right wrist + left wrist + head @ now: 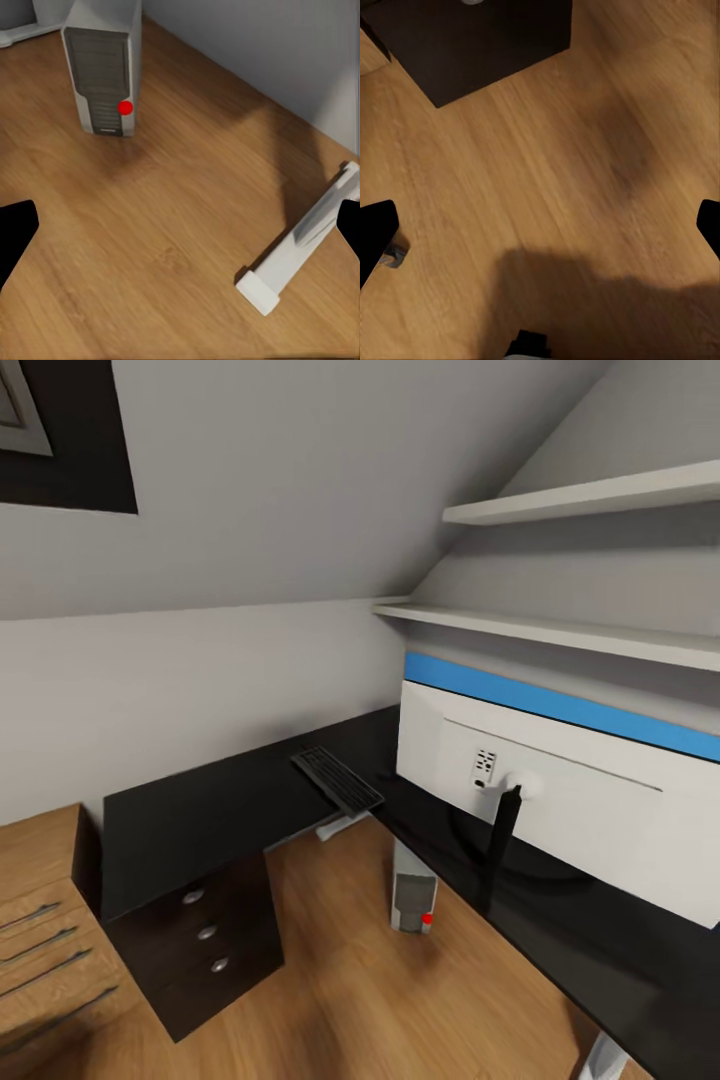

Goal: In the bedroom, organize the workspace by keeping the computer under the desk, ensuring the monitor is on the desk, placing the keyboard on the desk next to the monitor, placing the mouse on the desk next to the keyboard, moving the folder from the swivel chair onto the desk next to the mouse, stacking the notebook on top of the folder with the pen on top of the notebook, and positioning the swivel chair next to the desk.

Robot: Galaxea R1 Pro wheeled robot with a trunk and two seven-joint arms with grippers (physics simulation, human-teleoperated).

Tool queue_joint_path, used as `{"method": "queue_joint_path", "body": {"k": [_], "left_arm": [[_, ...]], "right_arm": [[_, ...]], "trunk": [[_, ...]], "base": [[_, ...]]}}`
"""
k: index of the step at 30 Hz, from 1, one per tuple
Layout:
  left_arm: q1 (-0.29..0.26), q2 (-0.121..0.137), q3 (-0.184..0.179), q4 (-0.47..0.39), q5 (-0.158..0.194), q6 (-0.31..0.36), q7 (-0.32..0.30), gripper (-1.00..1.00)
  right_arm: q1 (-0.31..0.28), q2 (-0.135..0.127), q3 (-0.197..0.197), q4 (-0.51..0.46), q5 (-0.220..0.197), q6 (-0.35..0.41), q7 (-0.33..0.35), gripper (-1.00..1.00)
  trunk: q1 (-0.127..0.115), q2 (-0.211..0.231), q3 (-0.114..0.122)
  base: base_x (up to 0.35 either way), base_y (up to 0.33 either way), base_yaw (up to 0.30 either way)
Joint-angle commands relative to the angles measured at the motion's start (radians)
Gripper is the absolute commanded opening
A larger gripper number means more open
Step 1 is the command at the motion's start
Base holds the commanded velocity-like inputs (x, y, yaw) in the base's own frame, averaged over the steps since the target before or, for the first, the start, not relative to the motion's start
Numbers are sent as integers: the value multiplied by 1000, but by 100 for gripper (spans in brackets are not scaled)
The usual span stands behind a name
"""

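The white monitor (560,790), seen from its back with a blue strip along the top, stands on the black L-shaped desk (190,815). A black keyboard (338,780) lies on the desk to the left of the monitor, at the inner edge. The grey computer tower (412,890) with a red button stands on the floor under the desk and shows again as the tower (105,67) in the right wrist view. My left gripper (540,225) hangs open over bare wooden floor. My right gripper (180,225) is open above the floor, short of the tower.
A black drawer unit (200,935) stands under the desk's left wing; its corner (472,45) is ahead of my left gripper. A wooden dresser (40,935) is at far left. A white desk foot (300,240) lies on the floor. Two wall shelves (560,630) hang above the monitor.
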State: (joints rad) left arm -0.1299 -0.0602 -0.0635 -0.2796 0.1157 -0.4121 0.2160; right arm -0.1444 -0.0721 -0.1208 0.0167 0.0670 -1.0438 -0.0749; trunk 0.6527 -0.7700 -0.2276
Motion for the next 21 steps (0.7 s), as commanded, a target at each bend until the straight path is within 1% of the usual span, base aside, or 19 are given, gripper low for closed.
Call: {"method": "queue_joint_path", "body": {"k": [1,6,18,21], "left_arm": [[-1,0,-7,0,10,-4,3,100],[-1,0,-7,0,10,-4,3,100],[-1,0,-7,0,9,-4,3,100],[-1,1,-7,0,10,-4,3,100]], "right_arm": [[-1,0,-2,2,8,-3,-7,100],[-1,0,-2,2,8,-3,-6,100],[0,-2,-2,2,10,-3,-4,100],[0,-2,-2,2,10,-3,-3,100]], "trunk": [[0,-1,-2],[0,-1,-4],[0,-1,-5],[0,-1,-5]], "base": [[168,254,-262],[102,169,-274],[7,14,-297],[0,72,-300]]}}
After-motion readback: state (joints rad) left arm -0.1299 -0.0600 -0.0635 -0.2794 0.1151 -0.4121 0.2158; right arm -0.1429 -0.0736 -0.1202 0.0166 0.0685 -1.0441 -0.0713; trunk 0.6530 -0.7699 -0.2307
